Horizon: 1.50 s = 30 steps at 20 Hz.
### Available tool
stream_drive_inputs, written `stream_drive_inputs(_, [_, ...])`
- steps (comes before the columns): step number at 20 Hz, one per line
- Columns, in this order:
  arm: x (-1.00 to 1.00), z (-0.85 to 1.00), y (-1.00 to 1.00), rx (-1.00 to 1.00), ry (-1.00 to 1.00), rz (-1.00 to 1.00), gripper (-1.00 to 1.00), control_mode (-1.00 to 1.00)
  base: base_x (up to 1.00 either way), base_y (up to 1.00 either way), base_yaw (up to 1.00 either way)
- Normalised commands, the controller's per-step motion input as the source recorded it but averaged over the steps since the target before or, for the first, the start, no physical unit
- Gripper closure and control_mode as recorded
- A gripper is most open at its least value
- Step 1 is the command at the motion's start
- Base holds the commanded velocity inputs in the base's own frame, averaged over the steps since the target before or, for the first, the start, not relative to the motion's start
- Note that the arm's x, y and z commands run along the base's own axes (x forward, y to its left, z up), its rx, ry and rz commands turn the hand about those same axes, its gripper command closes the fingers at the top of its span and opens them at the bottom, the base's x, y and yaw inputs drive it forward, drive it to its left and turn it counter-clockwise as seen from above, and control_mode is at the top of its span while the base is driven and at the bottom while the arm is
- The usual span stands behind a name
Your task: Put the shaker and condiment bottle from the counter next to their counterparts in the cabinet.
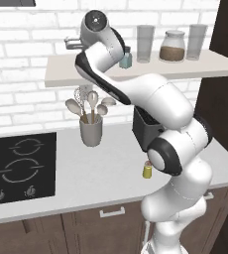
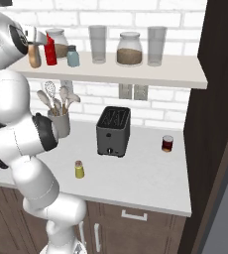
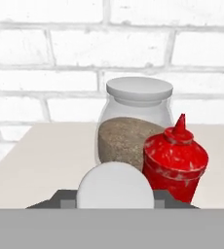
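Observation:
My gripper is up at the left end of the cabinet shelf, shut on the slim tan-orange condiment bottle. In the hand view the bottle's pale cap sits between my fingertips. The bottle stands upright just left of the red squeeze bottle. Whether its base touches the board I cannot tell. The blue-grey shaker stands to the right of the red bottle. The small yellow shaker stands alone on the counter near its front edge.
A lidded jar of brown grains stands behind the red bottle. Further right on the shelf are a glass, another jar and a second glass. On the counter stand a toaster, a utensil cup, a small red can and the cooktop.

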Motion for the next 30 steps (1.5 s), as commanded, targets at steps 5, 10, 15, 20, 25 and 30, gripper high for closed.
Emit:
stream_drive_inputs(5, [0.33, -0.37, 0.00, 0.00, -0.04, 0.00, 1.00, -1.00, 0.00, 0.00, 0.00])
stream_drive_inputs(10, [0.30, -0.25, 0.00, 0.00, 0.00, 0.00, -1.00, -1.00, 0.00, 0.00, 0.00])
stream_drive_inputs(15, [0.13, -0.23, -0.01, 0.00, 0.00, 0.00, -1.00, -1.00, 0.00, 0.00, 0.00])
stream_drive_inputs(20, [0.00, -0.22, 0.00, 0.00, -0.04, 0.00, -1.00, -1.00, 0.00, 0.00, 0.00])
stream_drive_inputs(25, [-0.08, -0.06, 0.00, 0.01, -0.05, 0.00, -1.00, -1.00, 0.00, 0.00, 0.00])
stream_drive_inputs(30, [-0.31, 0.00, 0.00, 0.05, -0.02, 0.00, -1.00, -1.00, 0.00, 0.00, 0.00])
